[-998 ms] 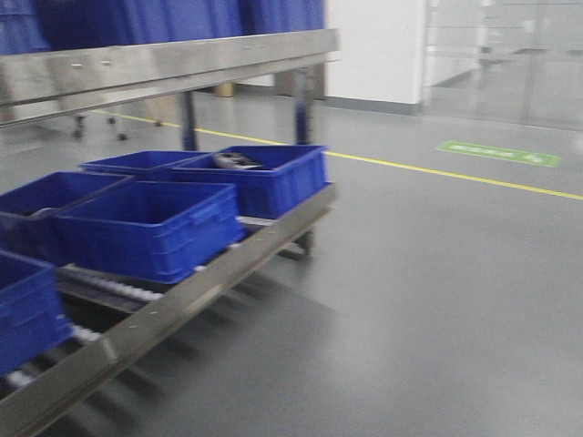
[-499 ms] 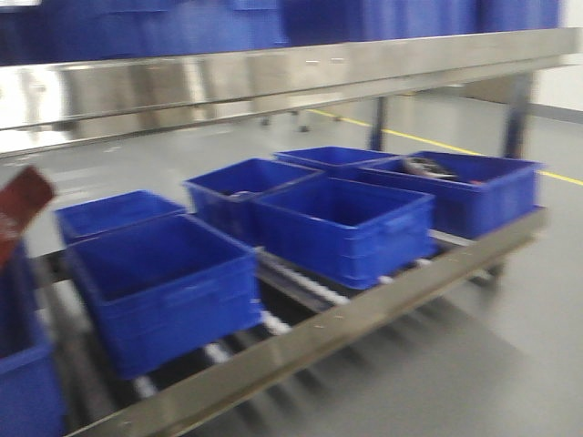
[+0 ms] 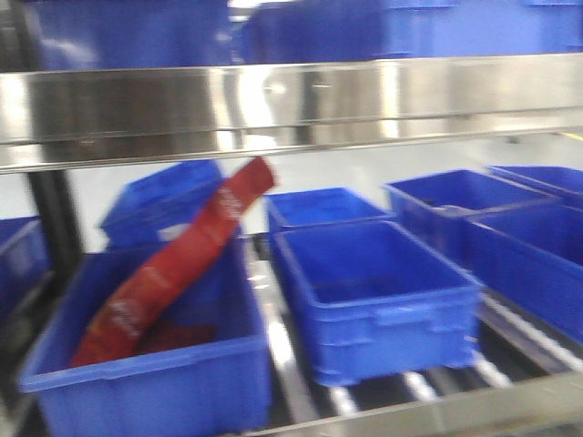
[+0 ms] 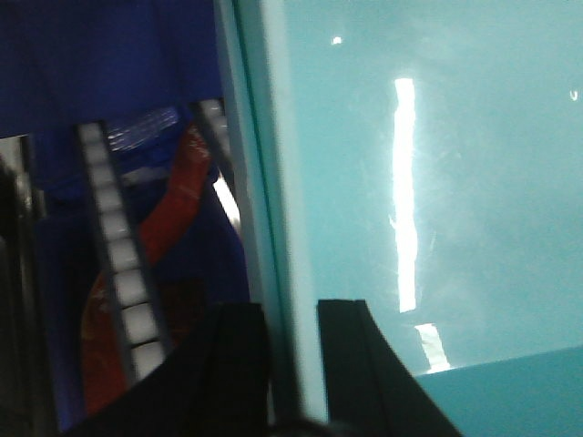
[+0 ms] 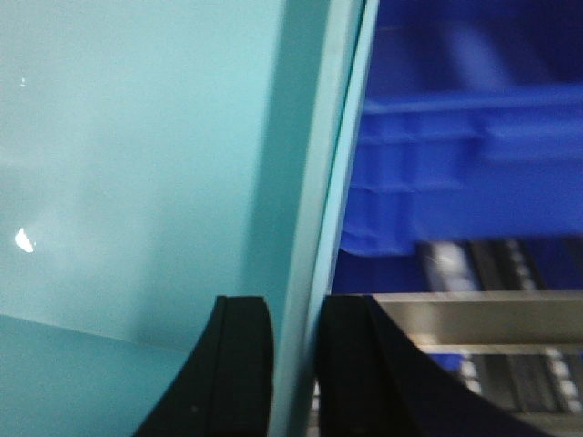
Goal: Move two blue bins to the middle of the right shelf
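In the left wrist view my left gripper (image 4: pixel 291 314) is shut on the upright side wall (image 4: pixel 260 182) of a light blue-green bin (image 4: pixel 455 182), one black finger on each side. In the right wrist view my right gripper (image 5: pixel 296 309) is shut the same way on the opposite wall (image 5: pixel 319 137) of that bin (image 5: pixel 137 137). The held bin and both grippers are out of the front view. Several dark blue bins stand on the shelf's roller level, among them a middle one (image 3: pixel 383 300).
A steel shelf rail (image 3: pixel 291 100) crosses overhead, with more blue bins above it. The near left bin (image 3: pixel 146 391) holds a long red packet (image 3: pixel 182 255), also seen in the left wrist view (image 4: pixel 173 209). More bins (image 3: pixel 528 264) stand at the right. White rollers (image 3: pixel 510 332) show between bins.
The front view has swept left along the shelf: the bins have slid right in the picture, the open floor is gone, and the bin with the red packet has come into view.
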Controlling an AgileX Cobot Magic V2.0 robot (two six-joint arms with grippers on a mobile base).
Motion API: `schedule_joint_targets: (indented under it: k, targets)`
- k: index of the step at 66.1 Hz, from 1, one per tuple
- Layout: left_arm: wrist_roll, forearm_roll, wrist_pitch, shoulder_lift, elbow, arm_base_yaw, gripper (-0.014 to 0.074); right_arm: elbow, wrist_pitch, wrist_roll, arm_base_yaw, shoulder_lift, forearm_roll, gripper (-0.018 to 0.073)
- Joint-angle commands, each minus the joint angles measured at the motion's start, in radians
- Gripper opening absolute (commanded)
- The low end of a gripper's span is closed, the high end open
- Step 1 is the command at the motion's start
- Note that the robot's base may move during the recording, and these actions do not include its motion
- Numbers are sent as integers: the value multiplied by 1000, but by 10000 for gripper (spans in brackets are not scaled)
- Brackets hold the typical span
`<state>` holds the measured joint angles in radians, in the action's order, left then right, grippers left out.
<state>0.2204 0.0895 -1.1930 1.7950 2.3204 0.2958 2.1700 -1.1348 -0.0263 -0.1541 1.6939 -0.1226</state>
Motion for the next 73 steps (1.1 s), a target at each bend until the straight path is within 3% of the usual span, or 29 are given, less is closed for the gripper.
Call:
schedule_joint_targets:
  k: [1,73]
  targets:
    - [-19,-4,91,-17,18,1,-111,20,73,26,-1,-24,-41,-163]
    - [-19,9,93,-17,18,1,-111,20,73,26,-1,-22,-41,-163]
